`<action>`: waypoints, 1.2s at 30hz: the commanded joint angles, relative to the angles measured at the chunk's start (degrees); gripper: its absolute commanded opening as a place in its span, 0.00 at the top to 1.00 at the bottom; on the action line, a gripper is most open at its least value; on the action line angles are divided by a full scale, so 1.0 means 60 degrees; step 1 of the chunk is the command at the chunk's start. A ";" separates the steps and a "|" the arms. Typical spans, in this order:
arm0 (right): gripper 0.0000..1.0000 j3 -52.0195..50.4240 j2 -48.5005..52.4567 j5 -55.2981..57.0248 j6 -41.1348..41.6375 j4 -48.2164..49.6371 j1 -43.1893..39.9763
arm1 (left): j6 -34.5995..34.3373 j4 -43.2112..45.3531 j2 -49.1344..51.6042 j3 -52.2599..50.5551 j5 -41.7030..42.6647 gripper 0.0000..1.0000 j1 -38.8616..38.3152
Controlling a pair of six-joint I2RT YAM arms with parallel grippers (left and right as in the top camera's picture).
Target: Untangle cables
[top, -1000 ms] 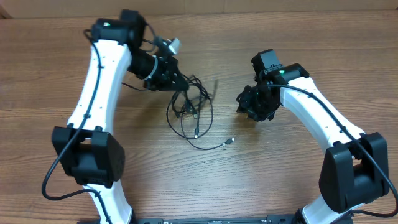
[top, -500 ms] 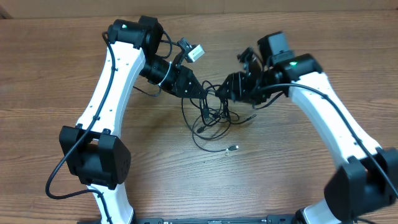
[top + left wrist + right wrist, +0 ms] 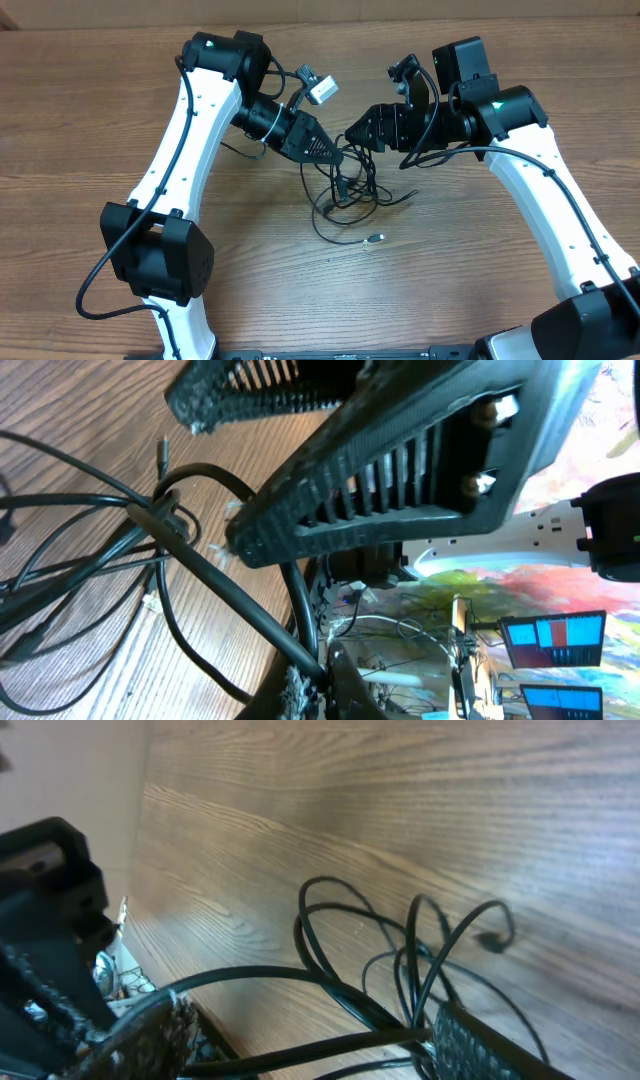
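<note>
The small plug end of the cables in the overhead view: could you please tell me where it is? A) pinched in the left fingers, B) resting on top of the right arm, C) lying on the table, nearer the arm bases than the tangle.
C: the plug end lies on the table, on the arm-base side of the tangled cables, touching neither arm.

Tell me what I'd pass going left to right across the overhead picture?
left arm → left gripper → right gripper → right arm. The cables spread below both grippers in the picture, so they have no clear place in the order.
</note>
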 commanded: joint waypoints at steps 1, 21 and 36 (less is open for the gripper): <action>0.25 0.0069 0.0160 0.0055 0.0138 -0.0430 0.0025 | 0.0364 -0.0025 -0.0364 0.0124 0.0481 0.96 -0.0018; 0.38 -0.0539 0.0277 0.0215 -0.0025 -0.2634 0.1202 | -0.1858 0.1155 -0.0361 0.0124 -0.1424 0.82 -0.0011; 0.28 -0.0539 0.0277 0.3818 0.1716 -0.2612 -0.1220 | -0.2514 0.1166 -0.0361 -0.0838 -0.4885 0.73 -0.1209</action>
